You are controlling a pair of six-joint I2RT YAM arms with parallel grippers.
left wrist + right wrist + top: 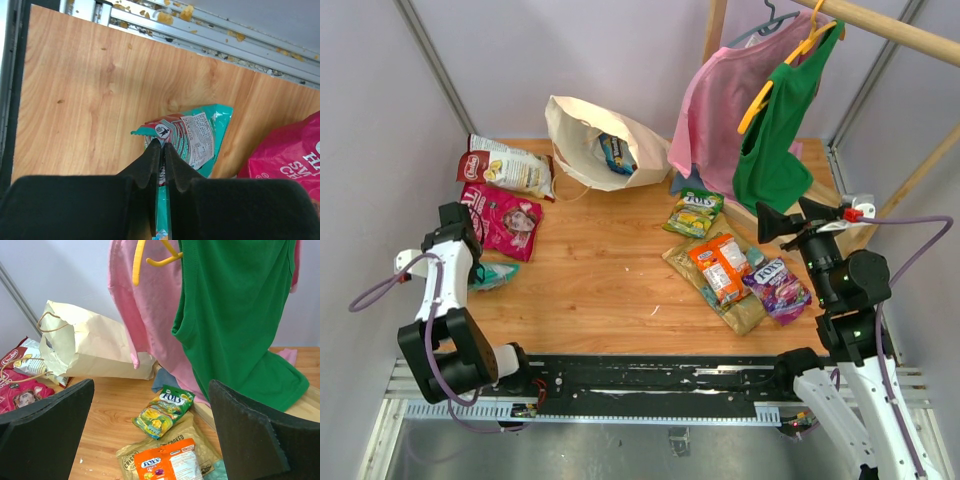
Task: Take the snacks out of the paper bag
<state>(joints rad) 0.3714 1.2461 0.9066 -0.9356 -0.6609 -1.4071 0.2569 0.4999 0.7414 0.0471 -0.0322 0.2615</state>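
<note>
The paper bag point(582, 135) lies on its side at the back, mouth open, with a blue snack packet point(617, 153) inside; it also shows in the right wrist view point(95, 347). My left gripper point(475, 268) is shut on the edge of a teal packet point(200, 137) low over the table at the left, its fingertips point(163, 145) pinched together. Red-white point(505, 168) and magenta point(505, 218) packets lie beside it. Green point(694, 212), orange point(720, 266), tan point(745, 310) and purple point(778, 288) packets lie at the right. My right gripper point(775, 222) is open and empty, raised above them point(150, 390).
A pink shirt point(715, 115) and a green shirt point(775, 140) hang from a wooden rail at the back right, over the table edge. A metal rail point(200, 30) with crumbs runs along the table's left side. Grey walls close in both sides.
</note>
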